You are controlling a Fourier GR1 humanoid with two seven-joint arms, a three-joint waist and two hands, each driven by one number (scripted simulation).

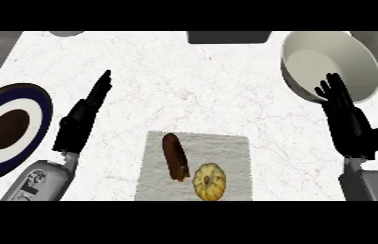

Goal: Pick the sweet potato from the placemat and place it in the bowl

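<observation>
sweet potato (175, 157) on placemat (196, 166), squash (209, 181) just right | bowl (325, 63) far right | plate (18, 125) left | left hand (77, 120), right hand (345, 118): fingers straight, holding nothing

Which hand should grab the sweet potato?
Probably the right hand: it is already beside the bowl, so the carry would be short. The left hand is nearer the sweet potato, but far from the bowl.

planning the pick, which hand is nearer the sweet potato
Left. The left hand is just up and left of the sweet potato, off the placemat. The right hand is far to its right, by the bowl.
</observation>
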